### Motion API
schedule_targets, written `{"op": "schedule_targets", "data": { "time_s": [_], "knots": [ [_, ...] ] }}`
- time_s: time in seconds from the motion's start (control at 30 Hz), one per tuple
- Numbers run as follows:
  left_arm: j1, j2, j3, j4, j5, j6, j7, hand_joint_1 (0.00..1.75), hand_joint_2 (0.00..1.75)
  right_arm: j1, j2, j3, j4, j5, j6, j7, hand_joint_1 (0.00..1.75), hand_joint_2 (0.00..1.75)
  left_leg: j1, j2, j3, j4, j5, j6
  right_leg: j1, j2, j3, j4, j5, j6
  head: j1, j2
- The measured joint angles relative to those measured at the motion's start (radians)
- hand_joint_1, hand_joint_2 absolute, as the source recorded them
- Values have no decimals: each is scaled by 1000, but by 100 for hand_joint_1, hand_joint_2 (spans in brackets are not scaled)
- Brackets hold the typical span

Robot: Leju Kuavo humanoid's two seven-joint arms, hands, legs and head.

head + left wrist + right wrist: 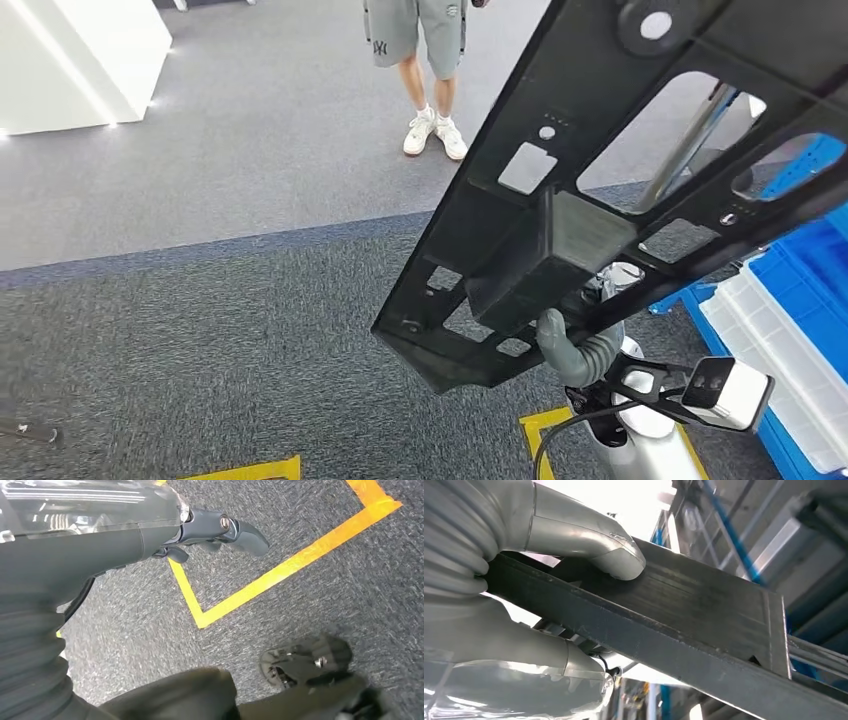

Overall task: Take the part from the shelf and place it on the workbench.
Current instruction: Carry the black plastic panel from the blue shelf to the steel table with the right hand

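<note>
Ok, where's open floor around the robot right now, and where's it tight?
Open: grey carpet between the yellow tape, white block and the person. Tight: on the right, where the right hand holds the black part by blue bins.

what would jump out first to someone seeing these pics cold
A long black part with cut-out windows runs slantwise across the right of the head view, held up by the robot's right hand near its lower end. Beyond it a person in grey shorts and white shoes stands on the grey carpet. The left hand hangs over yellow floor tape, holding nothing.
</note>
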Motion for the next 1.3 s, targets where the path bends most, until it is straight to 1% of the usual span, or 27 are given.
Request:
{"op": "schedule_targets", "data": {
  "time_s": [0.03, 0.07, 0.1, 0.13, 0.17, 0.2, 0.27, 0.3, 0.37, 0.43, 0.5, 0.53, 0.57, 0.6, 0.63, 0.67, 0.73, 0.8, 0.87, 0.93, 1.0, 1.07, 1.1, 1.13, 1.17, 1.23, 1.3],
  "knots": [
    [-2, 1, -8, 0, -10, 0, 3, 0, 175, 4, 0, -2, -1, 4, 1, -1, 168, 175, 1, 13, -28, 61, -23, -2, 2, -16, 1, 0, -2, -2, 0, 0],
    [-5, 2, -16, 0, -17, 1, 5, 0, 175, 7, 0, -4, -1, 9, 1, -1, 168, 175, 2, 20, -43, 97, -31, -3, 4, -32, 1, 1, -3, -3, 0, 0],
    [-6, 3, -23, 0, -20, 2, 7, 0, 175, 8, 0, -5, -1, 13, 0, -1, 168, 175, 2, 23, -40, 98, -22, -3, 5, -47, 2, 1, -5, -3, 0, 0],
    [-6, 5, -28, 0, -22, 4, 8, 0, 175, 9, 1, -5, 0, 18, 0, -1, 168, 175, 2, 27, -18, 60, 4, 0, 6, -60, 4, 1, -7, -2, 0, 0],
    [-4, 7, -31, 0, -22, 6, 9, 0, 175, 8, 3, -5, 0, 21, 0, -1, 168, 175, 1, 40, 20, -8, 38, 5, 7, -72, 8, 1, -9, -1, 0, 0],
    [-2, 10, -33, 0, -21, 7, 11, 0, 175, 7, 5, -6, 0, 24, 0, -1, 168, 175, -4, 62, 56, -76, 60, 12, 10, -83, 11, 1, -11, 1, 0, 0],
    [0, 14, -35, 0, -21, 9, 12, 0, 175, 6, 10, -8, 0, 27, 1, -1, 168, 175, -15, 96, 98, -163, 77, 28, 16, -103, 14, 1, -15, 9, 0, 0],
    [1, 15, -36, 0, -21, 11, 12, 0, 175, 5, 11, -9, 0, 27, 2, -1, 168, 175, -19, 98, 100, -172, 72, 33, 18, -114, 15, 0, -16, 14, 0, 0],
    [4, 18, -36, 0, -19, 17, 11, 0, 175, -1, 16, -9, 3, 27, 7, -1, 168, 175, -16, 74, 100, -184, 78, 44, 19, -127, 19, -1, -19, 23, 0, 0],
    [6, 20, -36, 0, -18, 22, 10, 0, 175, -7, 20, -10, 6, 27, 13, -1, 168, 175, -7, 51, 105, -196, 87, 53, 15, -79, 7, 36, -48, 32, 0, 0],
    [7, 20, -36, 0, -15, 24, 12, 0, 175, -8, 23, -10, 12, 28, 16, 0, 168, 175, -4, 28, 107, -199, 91, 58, 11, -17, -48, 151, -108, 37, 0, 0],
    [9, 20, -36, 0, -14, 24, 15, 0, 175, -7, 25, -10, 16, 28, 16, 1, 168, 175, -4, 16, 106, -198, 92, 59, 11, -5, -83, 218, -134, 38, 0, 0],
    [13, 19, -36, 0, -13, 24, 19, 0, 175, -6, 27, -10, 21, 29, 16, 3, 168, 175, -4, 2, 106, -197, 92, 59, 10, -1, -108, 265, -143, 39, 0, 0],
    [17, 19, -36, 0, -13, 23, 23, 0, 175, -5, 28, -10, 25, 30, 16, 4, 168, 175, -3, -13, 107, -196, 91, 59, 9, 0, -118, 277, -133, 40, 0, 0],
    [23, 19, -36, 0, -13, 22, 28, 0, 175, -5, 29, -10, 29, 31, 16, 6, 168, 175, -2, -28, 107, -193, 90, 57, 6, 3, -108, 248, -103, 41, 0, 0],
    [29, 19, -36, 0, -14, 20, 33, 0, 175, -5, 30, -10, 31, 33, 16, 6, 168, 175, -1, -43, 108, -188, 87, 53, 2, 14, -82, 186, -61, 42, 0, 0],
    [39, 20, -36, 0, -16, 17, 42, 0, 175, -5, 32, -10, 32, 37, 16, 7, 168, 175, 1, -71, 102, -174, 81, 43, -8, 67, -31, 64, -9, 44, 0, 0],
    [45, 21, -36, 0, -19, 16, 46, 0, 175, -2, 34, -10, 32, 42, 16, 9, 168, 175, 3, -95, 88, -166, 80, 30, -11, 101, -17, 22, -7, 40, -1, 0],
    [54, 22, -36, 0, -19, 16, 48, 0, 175, -3, 36, -11, 30, 44, 16, 11, 168, 175, 7, -112, 77, -166, 82, 17, -8, 83, -16, 18, -6, 29, -1, 0],
    [60, 23, -35, 0, -19, 16, 46, 0, 175, -5, 40, -11, 29, 44, 16, 13, 168, 175, 5, -70, 62, -135, 64, 7, -9, 54, -10, 12, -5, 14, -2, 0],
    [58, 25, -35, 0, -20, 18, 41, 0, 175, -5, 43, -11, 27, 44, 15, 17, 168, 175, 3, -4, 14, -30, 9, -2, -4, 22, -5, 10, -8, 4, -2, 0],
    [54, 26, -35, 0, -21, 20, 35, 0, 175, -4, 44, -11, 26, 44, 12, 21, 168, 175, 5, 15, -48, 95, -41, -6, 1, -12, -2, 10, -12, -1, -2, 0],
    [53, 26, -35, 0, -23, 20, 33, 0, 175, -4, 44, -11, 26, 44, 11, 24, 168, 175, 6, 16, -61, 120, -43, -7, 3, -28, -1, 10, -13, -2, -2, 0],
    [52, 27, -35, 0, -24, 21, 30, 0, 175, -3, 44, -11, 26, 45, 9, 25, 168, 175, 6, 18, -53, 107, -27, -5, 5, -42, 0, 10, -15, -1, -2, 0],
    [52, 27, -35, 0, -25, 20, 26, 0, 175, -2, 44, -11, 25, 46, 6, 26, 168, 175, 5, 24, -24, 53, 5, -1, 6, -54, 4, 10, -17, -1, -2, 0],
    [49, 28, -36, 0, -28, 18, 16, 0, 175, 2, 44, -11, 20, 49, -1, 26, 168, 175, -4, 66, 52, -91, 58, 13, 10, -76, 11, 11, -23, 5, -2, 0],
    [41, 29, -37, 0, -30, 15, 7, 0, 175, 9, 44, -12, 15, 51, -4, 24, 168, 175, -15, 95, 87, -162, 72, 29, 14, -94, 15, 10, -27, 13, -2, 0]
  ]
}}
